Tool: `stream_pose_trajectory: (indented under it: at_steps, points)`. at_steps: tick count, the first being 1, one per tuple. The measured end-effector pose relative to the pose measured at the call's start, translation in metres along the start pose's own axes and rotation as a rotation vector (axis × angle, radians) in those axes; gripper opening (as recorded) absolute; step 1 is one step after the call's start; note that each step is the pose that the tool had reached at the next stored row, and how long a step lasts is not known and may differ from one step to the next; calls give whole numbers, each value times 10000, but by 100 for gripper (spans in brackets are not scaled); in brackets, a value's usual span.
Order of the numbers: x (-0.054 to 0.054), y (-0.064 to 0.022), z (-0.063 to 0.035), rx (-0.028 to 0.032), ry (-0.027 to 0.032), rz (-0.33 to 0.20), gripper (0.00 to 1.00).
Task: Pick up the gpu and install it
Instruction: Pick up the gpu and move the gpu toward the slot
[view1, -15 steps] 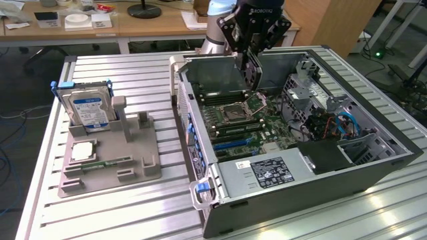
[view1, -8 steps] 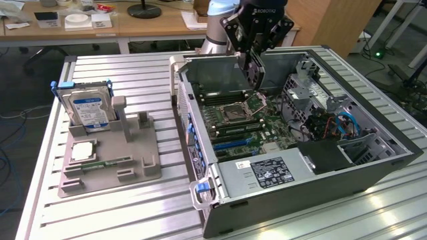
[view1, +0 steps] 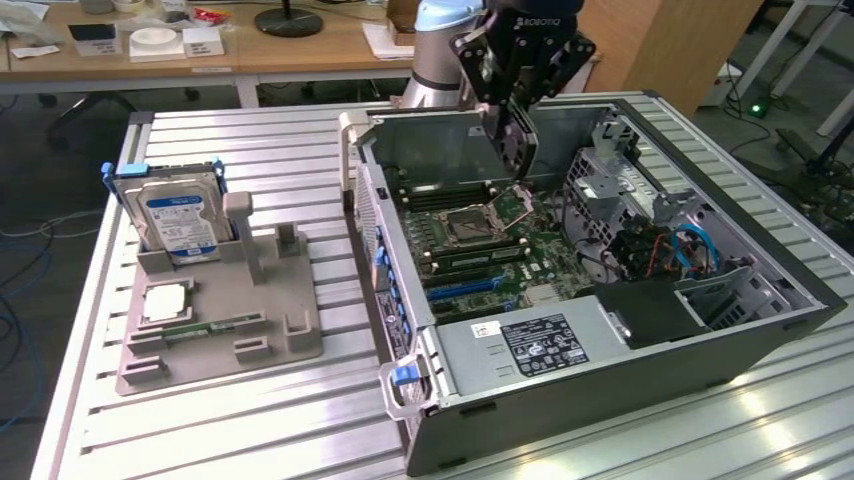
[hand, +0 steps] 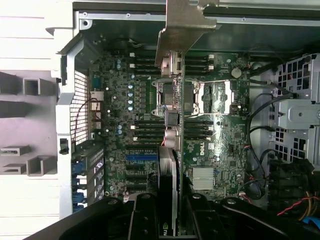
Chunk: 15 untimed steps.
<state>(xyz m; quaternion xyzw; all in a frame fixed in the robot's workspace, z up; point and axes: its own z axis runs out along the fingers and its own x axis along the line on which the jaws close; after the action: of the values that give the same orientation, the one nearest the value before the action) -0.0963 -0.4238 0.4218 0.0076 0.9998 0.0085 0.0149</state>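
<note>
The gpu (view1: 515, 150) hangs on edge, above the motherboard (view1: 487, 250) of the open computer case (view1: 747, 330), with my gripper (view1: 515, 100) shut on its upper edge. In the wrist view the gpu (hand: 169, 165) runs edge-on away from my gripper (hand: 170, 212), and its grey metal bracket (hand: 182, 25) reaches past the case's rear wall. One black finger (hand: 145, 215) sits on each side of the card. The card is over the processor socket (hand: 200, 97), clear of the board and the blue expansion slots (hand: 140, 157).
A grey parts holder (view1: 267, 330) stands at the exterior view's left, carrying a silver hard drive with blue label (view1: 180, 215), a green memory stick (view1: 207, 327) and a processor chip (view1: 163, 303). Drive cages and cables (view1: 667, 250) fill the case's right side.
</note>
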Motion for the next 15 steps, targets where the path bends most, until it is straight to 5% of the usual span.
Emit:
stream_pose_trajectory:
  at_steps: [15]
  points:
    - [-162, 2, 5, -3, 2, -90, 27]
